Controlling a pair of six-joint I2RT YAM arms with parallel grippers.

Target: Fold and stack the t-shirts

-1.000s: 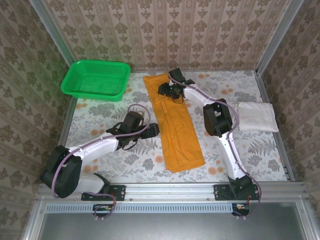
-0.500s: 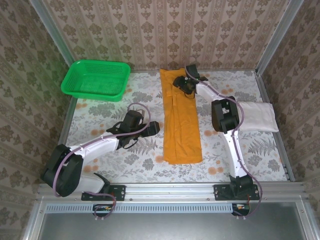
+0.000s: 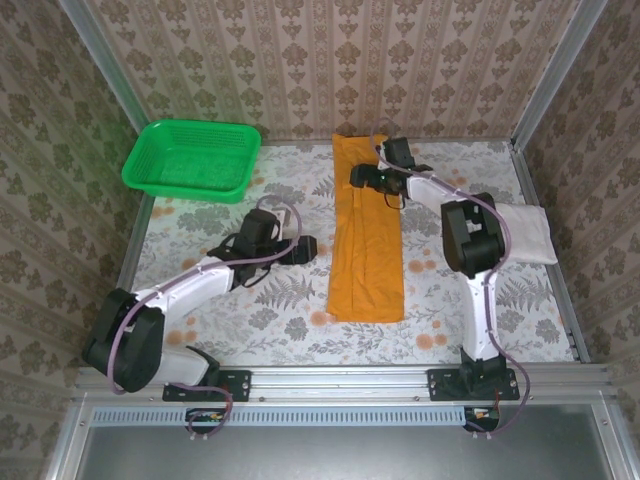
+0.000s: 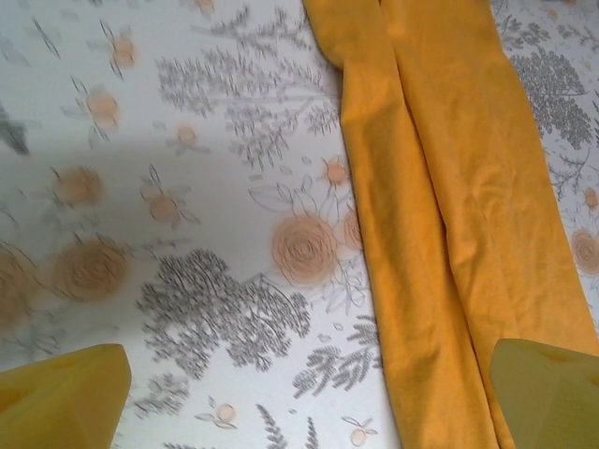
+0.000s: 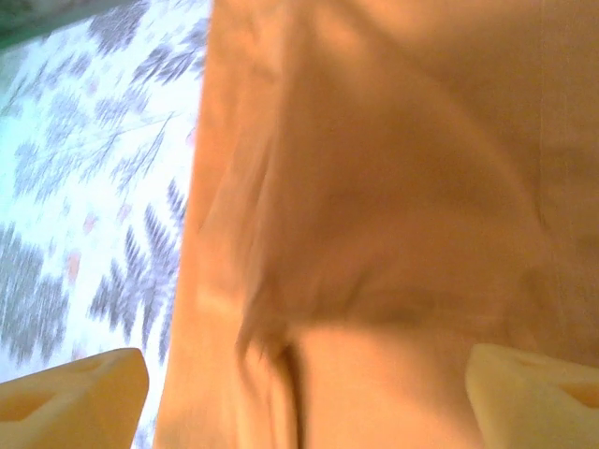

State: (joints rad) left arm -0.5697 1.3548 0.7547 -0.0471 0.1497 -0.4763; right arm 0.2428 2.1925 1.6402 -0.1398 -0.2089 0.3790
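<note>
- The mustard-orange t-shirt (image 3: 368,240) lies flat in the middle of the table (image 3: 200,225). It is already folded into a long narrow strip that runs from the far edge toward the arms.
- The right gripper (image 3: 362,178) hovers over its far part, jaws wide, holding nothing.
- The left gripper (image 3: 305,250) is just beside the strip's left edge, jaws also wide and empty.
- I think the cross fold comes next: pinch all layers at one end, lay it evenly on the other end, and keep the long edges together.
- The folded white t-shirt (image 3: 520,235) at the right edge looks like the place for the stack.
</note>
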